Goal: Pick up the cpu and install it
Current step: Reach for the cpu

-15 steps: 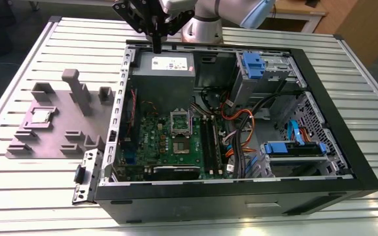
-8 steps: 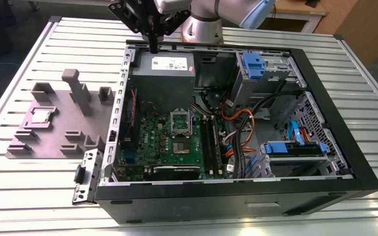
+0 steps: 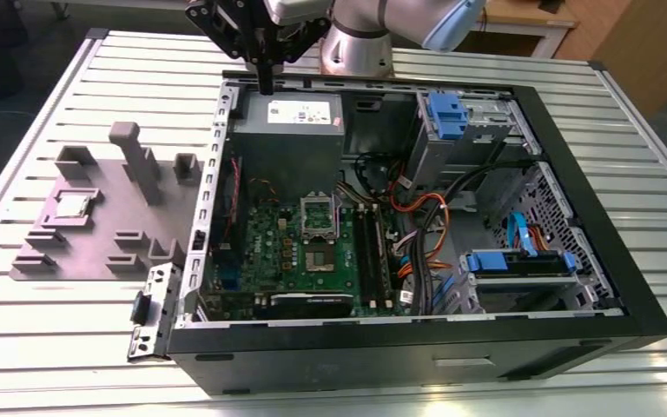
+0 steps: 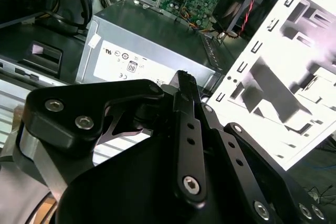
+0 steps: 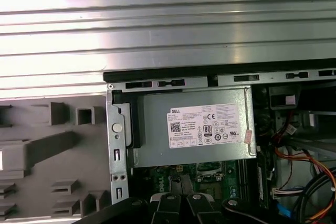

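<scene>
gripper: I see fingers pressed together, holding nothing, above the power supply | cpu: flat on gray fixture tray, well away from fingertips toward the exterior view's left, outside the computer case

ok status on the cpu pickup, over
claw shut, holding nothing, above the power supply. cpu on the gray tray outside the case, untouched. case side wall stands between them.
</scene>
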You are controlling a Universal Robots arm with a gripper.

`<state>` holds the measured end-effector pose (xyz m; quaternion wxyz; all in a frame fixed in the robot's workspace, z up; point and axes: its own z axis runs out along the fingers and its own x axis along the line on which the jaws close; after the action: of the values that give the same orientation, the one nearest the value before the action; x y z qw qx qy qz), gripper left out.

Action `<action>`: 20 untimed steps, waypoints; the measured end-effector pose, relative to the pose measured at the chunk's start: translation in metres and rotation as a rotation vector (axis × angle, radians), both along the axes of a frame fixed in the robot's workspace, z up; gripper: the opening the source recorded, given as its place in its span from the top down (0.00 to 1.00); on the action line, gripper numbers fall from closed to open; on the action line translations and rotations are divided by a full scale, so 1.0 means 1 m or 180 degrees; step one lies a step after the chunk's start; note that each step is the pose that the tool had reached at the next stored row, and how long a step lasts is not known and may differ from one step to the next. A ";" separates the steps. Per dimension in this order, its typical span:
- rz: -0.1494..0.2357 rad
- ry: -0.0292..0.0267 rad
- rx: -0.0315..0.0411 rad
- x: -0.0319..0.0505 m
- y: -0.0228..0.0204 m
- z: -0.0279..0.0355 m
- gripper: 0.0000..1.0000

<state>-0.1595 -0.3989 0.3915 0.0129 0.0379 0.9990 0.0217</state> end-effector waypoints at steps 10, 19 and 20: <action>0.0000 0.0000 0.0000 -0.0032 0.0000 -0.0004 0.89; 0.0000 0.0000 0.0000 -0.0061 0.0000 -0.0008 0.89; 0.0000 0.0000 0.0000 -0.0065 0.0000 -0.0009 0.89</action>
<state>-0.1660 -0.3989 0.3906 0.0129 0.0379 0.9990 0.0217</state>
